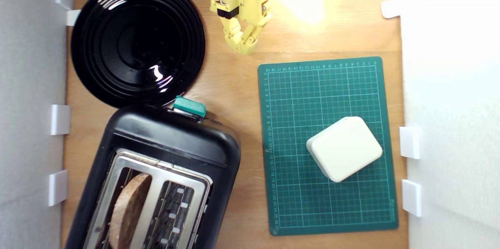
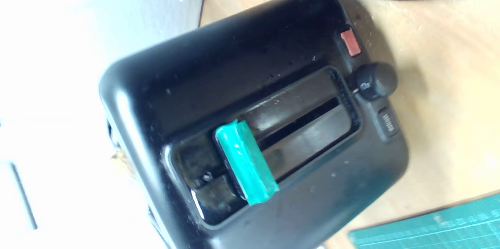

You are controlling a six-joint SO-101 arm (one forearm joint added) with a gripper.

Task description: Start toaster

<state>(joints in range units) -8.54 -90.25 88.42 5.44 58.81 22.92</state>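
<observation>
The glossy black toaster [image 1: 172, 143] lies at the lower part of the exterior view's left, silver top plate facing the camera. A round brown slice [image 1: 129, 210] stands in one slot. Its teal lever knob [image 1: 189, 107] juts from the end face toward my arm. In the wrist view the toaster [image 2: 218, 69] fills the frame, and the lever knob [image 2: 246, 163] sits at the end of its track nearer the toaster's top. My yellow gripper [image 1: 245, 48] hangs well above the knob in the exterior view, apart from it, fingertips together and holding nothing.
A round black plate [image 1: 137, 42] lies by the toaster's lever end. A green cutting mat [image 1: 297, 96] carries a white box [image 1: 344, 148]. White walls with clips [image 1: 60, 119] border both sides. The toaster's end face also has a black dial [image 2: 375, 81] and a red button [image 2: 350, 42].
</observation>
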